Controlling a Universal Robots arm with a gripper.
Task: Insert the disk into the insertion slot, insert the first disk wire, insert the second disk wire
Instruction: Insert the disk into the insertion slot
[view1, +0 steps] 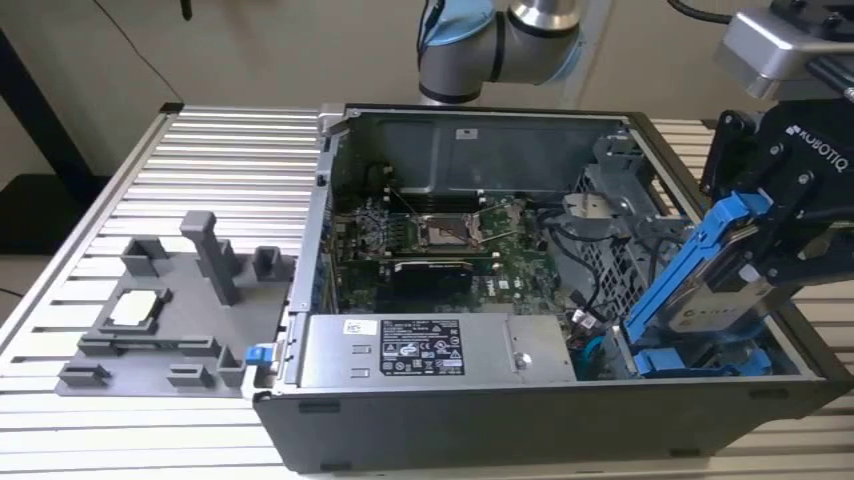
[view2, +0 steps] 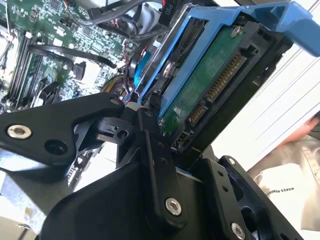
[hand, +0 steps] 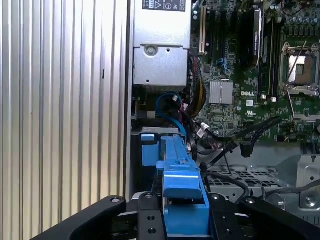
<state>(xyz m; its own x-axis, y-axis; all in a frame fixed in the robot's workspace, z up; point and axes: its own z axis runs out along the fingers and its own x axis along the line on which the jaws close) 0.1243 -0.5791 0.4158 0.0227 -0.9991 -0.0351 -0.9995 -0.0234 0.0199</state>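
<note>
1. Nearest us in the exterior view, the ribbed metal table (view1: 147, 440) carries the open computer case (view1: 534, 425), and we look straight into it.
2. Just inside the case's near wall lies the grey power-supply box (view1: 427, 350) with its white sticker.
3. On the exterior view's right of that box, in the near corner of the case, is the insertion slot (view1: 614, 352). The disk (view1: 687, 265) has its lower end down in this bay. The rest stands steeply tilted, with its upper end leaning toward the exterior view's right, above the case rim. It is not seated flat.
4. The gripper (view1: 781, 245) clamps the disk's upper part, one black finger on each face. In the second wrist view we see the disk's green circuit board and connector row between the fingers.
5. In the first wrist view, the blue carrier's edge runs from the gripper toward the bay. A blue cable (hand: 170, 102) curls just beyond it, near the power-supply box.
6. Farther in lies the motherboard (view1: 441, 235) with its processor socket.
7. On the exterior view's left of the case, a grey fixture (view1: 174, 320) sits on the table.
8. Farthest off, the arm (view1: 501, 45) rises behind the case's far wall.
</note>
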